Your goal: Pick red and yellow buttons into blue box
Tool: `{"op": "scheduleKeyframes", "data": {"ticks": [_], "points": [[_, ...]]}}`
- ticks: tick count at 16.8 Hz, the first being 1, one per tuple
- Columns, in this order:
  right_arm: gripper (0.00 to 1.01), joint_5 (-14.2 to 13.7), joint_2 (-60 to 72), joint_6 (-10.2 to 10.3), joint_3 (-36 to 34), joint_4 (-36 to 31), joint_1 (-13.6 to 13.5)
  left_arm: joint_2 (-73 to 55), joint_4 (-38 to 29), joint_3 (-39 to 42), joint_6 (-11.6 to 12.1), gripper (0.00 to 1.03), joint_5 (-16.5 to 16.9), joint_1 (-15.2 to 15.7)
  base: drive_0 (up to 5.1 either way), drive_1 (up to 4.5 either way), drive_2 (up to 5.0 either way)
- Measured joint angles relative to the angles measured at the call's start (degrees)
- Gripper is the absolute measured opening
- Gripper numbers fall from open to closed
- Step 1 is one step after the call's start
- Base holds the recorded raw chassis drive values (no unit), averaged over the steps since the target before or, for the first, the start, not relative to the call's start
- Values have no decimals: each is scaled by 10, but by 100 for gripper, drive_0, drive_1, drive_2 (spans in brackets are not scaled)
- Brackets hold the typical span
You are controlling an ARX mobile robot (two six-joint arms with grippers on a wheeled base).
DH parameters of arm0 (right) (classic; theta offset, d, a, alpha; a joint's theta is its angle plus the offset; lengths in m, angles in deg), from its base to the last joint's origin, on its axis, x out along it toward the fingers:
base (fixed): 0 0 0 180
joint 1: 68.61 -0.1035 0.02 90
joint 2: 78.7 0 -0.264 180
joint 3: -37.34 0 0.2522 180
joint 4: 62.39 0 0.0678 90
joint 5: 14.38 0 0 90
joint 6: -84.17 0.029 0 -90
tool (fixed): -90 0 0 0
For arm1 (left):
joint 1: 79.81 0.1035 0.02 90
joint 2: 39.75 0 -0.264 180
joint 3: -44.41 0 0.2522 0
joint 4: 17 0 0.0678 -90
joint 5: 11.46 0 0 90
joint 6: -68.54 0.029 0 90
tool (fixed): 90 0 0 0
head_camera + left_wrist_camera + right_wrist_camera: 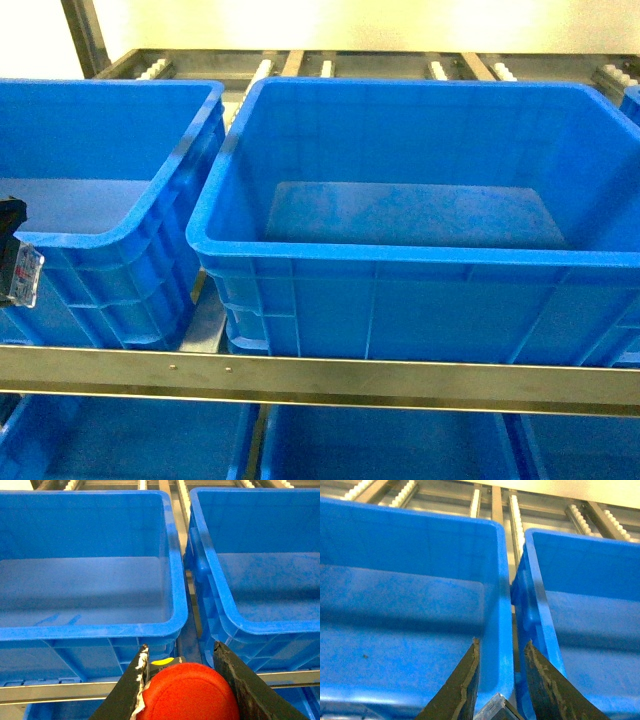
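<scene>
The red button (187, 692) is clamped between the left gripper's (182, 672) fingers, at 6 o'clock of the blue box (100, 630). A clear-edged block (497, 707) is pinched by the right gripper (501, 672).

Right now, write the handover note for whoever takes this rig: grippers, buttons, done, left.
Left gripper: shut on the red button, held in front of the blue boxes, below their rims.
Right gripper: fingers close around something clear at the bottom edge of the right wrist view; whether it is the yellow button cannot be told.
Middle blue box: nothing shows inside it in the head view.
Done: red button picked.
Left: drop the red button into the box; confirm and deliver the yellow one.
</scene>
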Motion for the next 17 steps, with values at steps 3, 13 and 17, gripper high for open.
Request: {"op": "scheduleKeyframes", "data": {"ticks": [3, 13, 17], "points": [[26, -2, 70, 18, 103, 13, -48, 0, 0, 0, 0, 31, 0, 0, 0, 0, 0], [26, 51, 525, -20, 504, 163, -149, 0, 0, 0, 0, 31, 0, 0, 0, 0, 0], [30, 68, 542, -42, 524, 187, -163, 0, 0, 0, 0, 31, 0, 0, 0, 0, 0]]}}
